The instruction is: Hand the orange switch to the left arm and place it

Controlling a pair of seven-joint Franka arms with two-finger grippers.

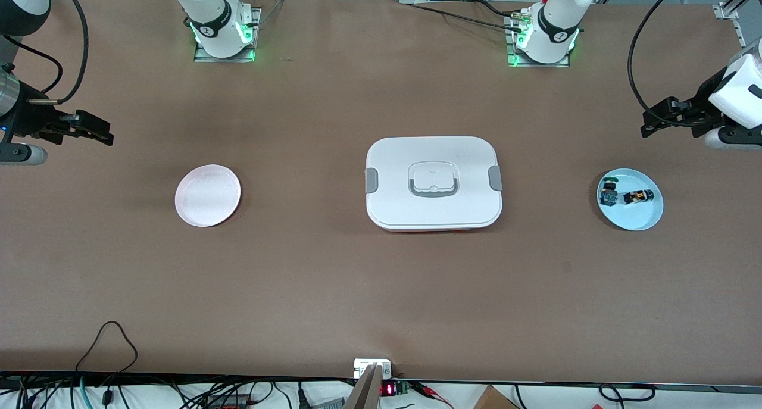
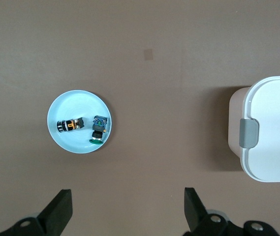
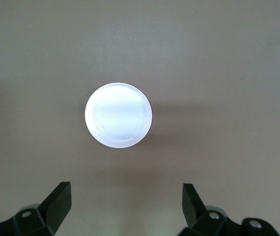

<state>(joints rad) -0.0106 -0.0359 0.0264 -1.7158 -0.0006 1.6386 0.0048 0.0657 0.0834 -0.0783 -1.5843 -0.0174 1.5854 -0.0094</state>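
Note:
The orange switch (image 1: 638, 196) lies on its side in a light blue plate (image 1: 640, 218) at the left arm's end of the table, beside a small dark component with a green top (image 1: 608, 193). The switch (image 2: 70, 125) also shows in the left wrist view, apart from the fingers. My left gripper (image 1: 650, 125) hangs open and empty over bare table near that plate (image 2: 76, 105); its own view shows it (image 2: 128, 196) wide open. My right gripper (image 1: 102, 135) is open and empty over the right arm's end, and shows open in its own view (image 3: 125, 189). The white box (image 1: 405, 153) stands at mid-table.
An empty pale pink plate (image 1: 208, 195) lies toward the right arm's end; it shows in the right wrist view (image 3: 118, 115). The box's latched end (image 2: 272, 128) shows in the left wrist view. Cables hang along the table edge nearest the front camera.

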